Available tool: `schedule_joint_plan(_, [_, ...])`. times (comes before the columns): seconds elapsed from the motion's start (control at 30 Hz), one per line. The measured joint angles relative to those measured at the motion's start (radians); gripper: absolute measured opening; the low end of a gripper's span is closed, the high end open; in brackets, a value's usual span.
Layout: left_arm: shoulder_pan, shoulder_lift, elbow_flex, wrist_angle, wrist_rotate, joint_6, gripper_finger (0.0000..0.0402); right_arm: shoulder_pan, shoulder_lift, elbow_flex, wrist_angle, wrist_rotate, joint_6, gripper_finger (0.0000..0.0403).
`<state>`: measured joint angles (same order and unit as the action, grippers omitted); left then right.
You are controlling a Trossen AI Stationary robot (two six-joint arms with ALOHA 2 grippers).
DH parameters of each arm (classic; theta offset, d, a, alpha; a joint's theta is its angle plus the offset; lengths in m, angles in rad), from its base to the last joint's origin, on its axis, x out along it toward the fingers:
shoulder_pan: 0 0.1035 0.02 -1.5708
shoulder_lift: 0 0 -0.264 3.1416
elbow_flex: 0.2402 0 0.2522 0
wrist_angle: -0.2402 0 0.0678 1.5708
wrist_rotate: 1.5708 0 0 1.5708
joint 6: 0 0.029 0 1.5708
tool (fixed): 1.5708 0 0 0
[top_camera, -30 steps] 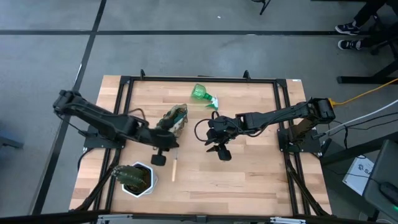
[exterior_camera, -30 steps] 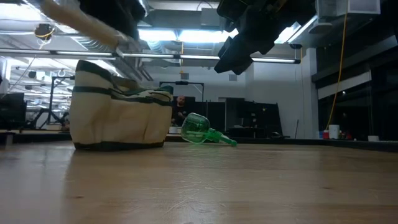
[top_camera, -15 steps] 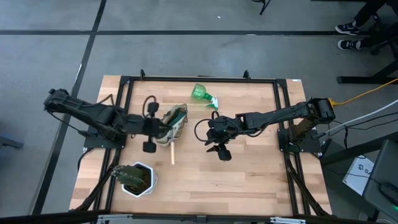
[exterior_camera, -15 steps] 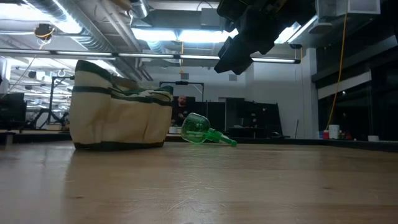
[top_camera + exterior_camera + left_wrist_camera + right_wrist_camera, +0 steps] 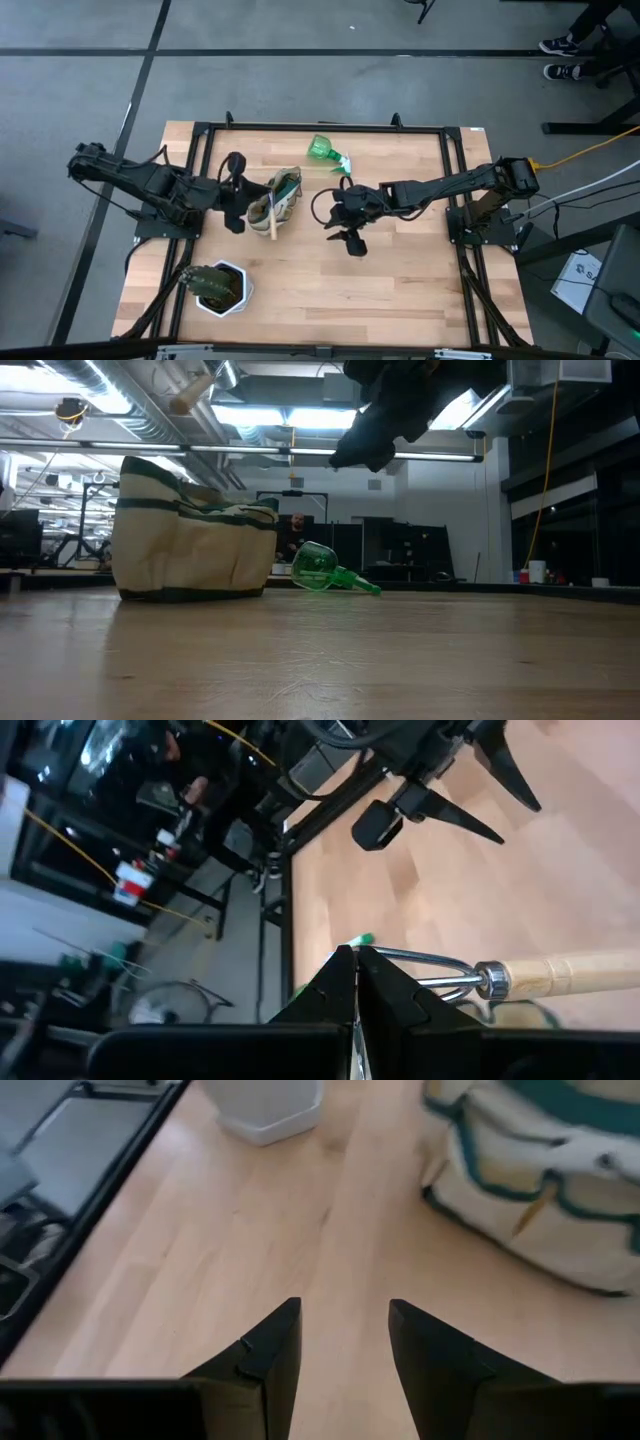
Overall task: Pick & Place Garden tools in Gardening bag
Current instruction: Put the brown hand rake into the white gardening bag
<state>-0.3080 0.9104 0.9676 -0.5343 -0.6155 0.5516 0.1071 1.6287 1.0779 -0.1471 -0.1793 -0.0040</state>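
Observation:
My left gripper [image 5: 248, 205] is shut on the little rake, whose wooden handle [image 5: 271, 218] hangs in the air over the near side of the cream gardening bag [image 5: 282, 190]. The bag stands on its base on the table [image 5: 190, 545]. The green spray bottle [image 5: 325, 152] lies on its side at the far middle of the table and also shows in the low view [image 5: 325, 572]. My right gripper [image 5: 346, 238] is open and empty, above the table to the right of the bag. The trowel and shears do not show. My left gripper pinches the rake's metal neck between its two shut fingers, just ahead of the ferrule. The fingers come level from the table's left and lie across the rake. The rake is lifted clear, its wooden handle [image 5: 565, 975] pointing toward the table's near edge.
A white pot with a green plant [image 5: 220, 288] stands at the near left corner and shows in the right wrist view [image 5: 265, 1105]. Bare wood lies in the near middle and on the right. A black frame [image 5: 320, 128] runs round the table.
My left gripper has carried the rake up and toward the table's far edge. The rake has gone from above the bare wood just in front of the bag to over the bag's near side. My right gripper has shifted a little toward the bag, still open.

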Motion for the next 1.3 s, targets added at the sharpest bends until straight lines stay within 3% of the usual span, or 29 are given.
schedule_joint_plan(0.5, [0.103,-0.004,0.0,0.011,-0.101,0.472,0.0003,0.0,0.0,0.0,0.002,0.03,-0.008,0.0156])
schedule_joint_plan(0.97, [0.184,0.027,0.0,0.009,0.008,0.528,0.0003,-0.002,0.0,0.0,0.001,0.03,0.004,0.0155])
schedule_joint_plan(1.1, [0.202,0.062,0.0,0.006,-0.002,0.533,0.0003,-0.002,0.0,0.0,0.001,0.03,0.005,0.0155])
schedule_joint_plan(1.3, [0.235,0.105,0.0,-0.032,-0.096,0.561,0.0003,-0.002,0.0,0.0,-0.004,0.03,0.007,0.0155])
